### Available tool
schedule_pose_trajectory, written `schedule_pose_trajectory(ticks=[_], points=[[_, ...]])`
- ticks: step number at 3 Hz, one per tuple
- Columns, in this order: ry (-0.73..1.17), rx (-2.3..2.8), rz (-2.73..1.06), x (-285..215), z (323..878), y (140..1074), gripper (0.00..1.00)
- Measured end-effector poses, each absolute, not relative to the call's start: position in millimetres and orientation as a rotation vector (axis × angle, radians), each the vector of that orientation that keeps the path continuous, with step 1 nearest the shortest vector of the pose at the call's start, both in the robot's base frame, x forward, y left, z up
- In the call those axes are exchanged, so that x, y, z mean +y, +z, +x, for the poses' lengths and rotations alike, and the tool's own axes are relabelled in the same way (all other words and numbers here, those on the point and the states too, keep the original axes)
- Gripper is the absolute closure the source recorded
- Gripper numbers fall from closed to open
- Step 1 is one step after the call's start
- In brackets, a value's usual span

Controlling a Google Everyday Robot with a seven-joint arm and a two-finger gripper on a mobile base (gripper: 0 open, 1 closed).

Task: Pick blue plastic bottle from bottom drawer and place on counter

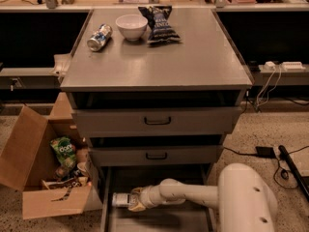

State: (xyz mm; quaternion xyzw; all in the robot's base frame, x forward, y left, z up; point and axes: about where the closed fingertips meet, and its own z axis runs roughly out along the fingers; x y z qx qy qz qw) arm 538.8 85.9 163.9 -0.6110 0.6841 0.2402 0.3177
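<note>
The blue plastic bottle (pixel 120 199) is held on its side just above the flat grey floor of the bottom drawer (pixel 159 222), which stands pulled out below the two closed drawers with black handles, the upper drawer (pixel 157 121) and the middle drawer (pixel 156 155). The bottle's long axis runs left to right across the drawer, about level with the drawer fronts, and it is in the left part of the tray, close to the left wall. Its pale left end points toward that wall, while its right end is covered by the tool (pixel 134 200); which end carries the cap cannot be told. The tool sits low inside the bottom drawer, reaching in from the right at the end of the white arm (pixel 193 193), and is clamped on the bottle at that right end. Above, the table (pixel 193 62) carries three things near its back edge: a silver-blue can (pixel 99 37) lying tilted at the left, a white bowl (pixel 131 26) upright just beside it, and a dark snack bag (pixel 159 24) lying flat to the right of the bowl. On the speckled floor to the left of the cabinet stands an open cardboard box (pixel 29 158) with a green packet (pixel 63 151) inside it
</note>
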Motion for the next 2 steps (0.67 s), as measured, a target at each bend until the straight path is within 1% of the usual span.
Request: schedule_pose_trajectory(ticks=[1,2], points=[[0.591,1.707,-1.588,70,520,220,0.99],[0.581,1.566,-1.564,45,497,280,1.0]])
